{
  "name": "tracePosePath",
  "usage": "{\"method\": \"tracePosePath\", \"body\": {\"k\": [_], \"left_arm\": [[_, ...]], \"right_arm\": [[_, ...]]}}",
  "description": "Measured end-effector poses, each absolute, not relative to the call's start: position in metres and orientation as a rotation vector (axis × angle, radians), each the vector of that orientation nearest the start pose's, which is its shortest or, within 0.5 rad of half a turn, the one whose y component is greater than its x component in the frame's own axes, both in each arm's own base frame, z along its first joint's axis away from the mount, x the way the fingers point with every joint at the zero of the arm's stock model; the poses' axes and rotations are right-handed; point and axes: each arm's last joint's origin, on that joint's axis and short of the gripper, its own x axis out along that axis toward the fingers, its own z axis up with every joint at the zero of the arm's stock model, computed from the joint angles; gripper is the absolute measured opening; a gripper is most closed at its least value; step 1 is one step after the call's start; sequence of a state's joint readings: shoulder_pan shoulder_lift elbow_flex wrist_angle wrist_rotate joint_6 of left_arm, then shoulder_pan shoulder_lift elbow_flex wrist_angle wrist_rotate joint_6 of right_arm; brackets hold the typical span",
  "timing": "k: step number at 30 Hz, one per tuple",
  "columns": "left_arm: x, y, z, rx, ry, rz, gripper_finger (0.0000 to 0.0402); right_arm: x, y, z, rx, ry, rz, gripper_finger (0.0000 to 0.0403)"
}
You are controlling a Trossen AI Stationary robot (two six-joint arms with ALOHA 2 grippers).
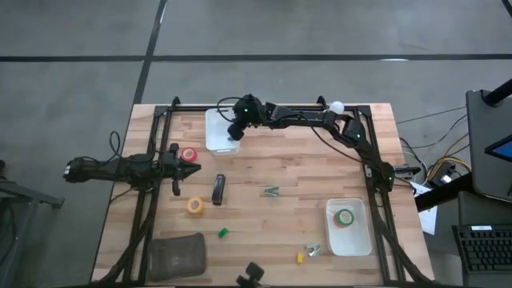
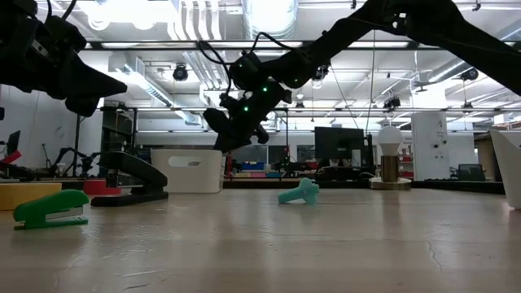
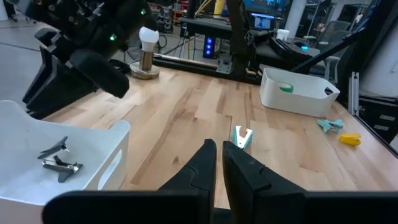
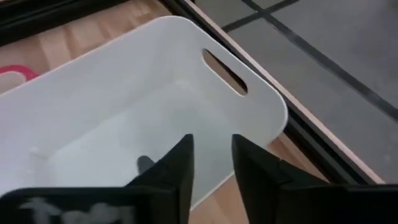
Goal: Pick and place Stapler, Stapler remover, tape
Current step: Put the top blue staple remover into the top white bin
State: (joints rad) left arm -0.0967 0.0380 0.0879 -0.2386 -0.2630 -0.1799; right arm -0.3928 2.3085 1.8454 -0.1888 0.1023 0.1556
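At the table's near edge [image 1: 264, 272] a dark mesh pouch [image 1: 177, 254] lies by the left corner, with a small yellow piece [image 1: 301, 258] and a pale staple remover [image 1: 313, 250] lying beside a white bin [image 1: 332, 232] near the right corner; a green tape roll [image 1: 345, 217] sits inside that bin. A little farther in, a small green stapler [image 1: 224, 233] lies alone on bare wood, then a yellow tape roll [image 1: 195, 206] just left of the black stapler [image 1: 218, 190], a slim dark oblong lying lengthwise toward the far edge. A teal staple remover [image 1: 271, 191] lies to its right, with open boards around it and across the whole table centre. The left gripper [image 1: 192, 170] hangs over the left side, fingers [image 3: 205, 163] pressed nearly together and holding nothing, with a red tape roll [image 1: 189, 155] just beyond its tip. Farthest back, a second white bin [image 1: 216, 132] stands near the far edge; the left wrist view shows one dark metal staple remover [image 3: 57, 160] lying on its floor. The right gripper [image 1: 235, 130] is poised over this bin's right rim, its fingers [image 4: 176, 165] a small gap apart with nothing between them, and the black frame rails run along both table sides.
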Motion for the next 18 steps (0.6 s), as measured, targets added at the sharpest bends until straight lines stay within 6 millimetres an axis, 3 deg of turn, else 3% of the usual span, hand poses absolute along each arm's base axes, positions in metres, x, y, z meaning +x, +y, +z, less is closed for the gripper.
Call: {"method": "tracePosePath", "body": {"k": [8, 13, 18], "left_arm": [[0.092, -0.001, 0.168, -0.145, 0.170, 0.182, 0.0032], [0.092, -0.001, 0.168, -0.145, 0.170, 0.182, 0.0032], [0.092, -0.001, 0.168, -0.145, 0.170, 0.182, 0.0032]], "right_arm": [[0.460, -0.175, 0.220, 0.202, 0.781, -0.398, 0.0141], [0.443, -0.136, 0.235, 0.166, 0.962, -0.308, 0.0144], [0.433, -0.091, 0.233, 0.164, 1.116, -0.232, 0.0144]]}}
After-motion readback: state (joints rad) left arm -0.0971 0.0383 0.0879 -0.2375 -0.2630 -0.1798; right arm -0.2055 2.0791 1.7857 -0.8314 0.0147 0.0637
